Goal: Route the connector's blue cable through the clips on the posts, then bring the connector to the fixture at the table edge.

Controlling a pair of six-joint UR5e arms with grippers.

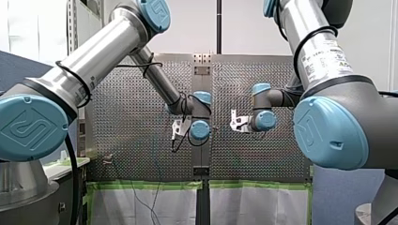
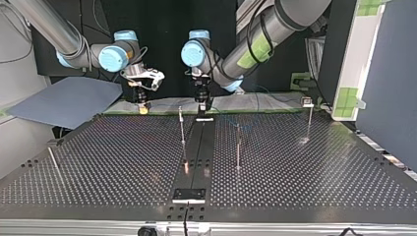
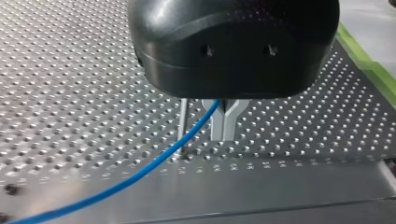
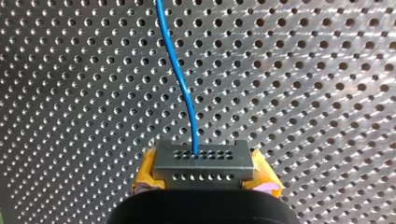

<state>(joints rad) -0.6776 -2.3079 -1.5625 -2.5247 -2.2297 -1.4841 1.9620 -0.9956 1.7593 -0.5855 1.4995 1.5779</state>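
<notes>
Tightly, right fingers (image 4: 148, 171) clamp connector (image 4: 204, 161), left fingers (image 3: 218, 125) pinch blue cable (image 3: 140, 172)

L wrist view: black housing hides most of L hand (image 3: 223, 125); only finger tips show below it. Blue cable (image 3: 140, 173) runs off pic edge, far end unseen. R wrist view: R hand (image 4: 204, 176) mostly behind connector (image 4: 204, 161), pad corners only. Top view: clips on posts (image 2: 182, 129) too small to tell.
</notes>
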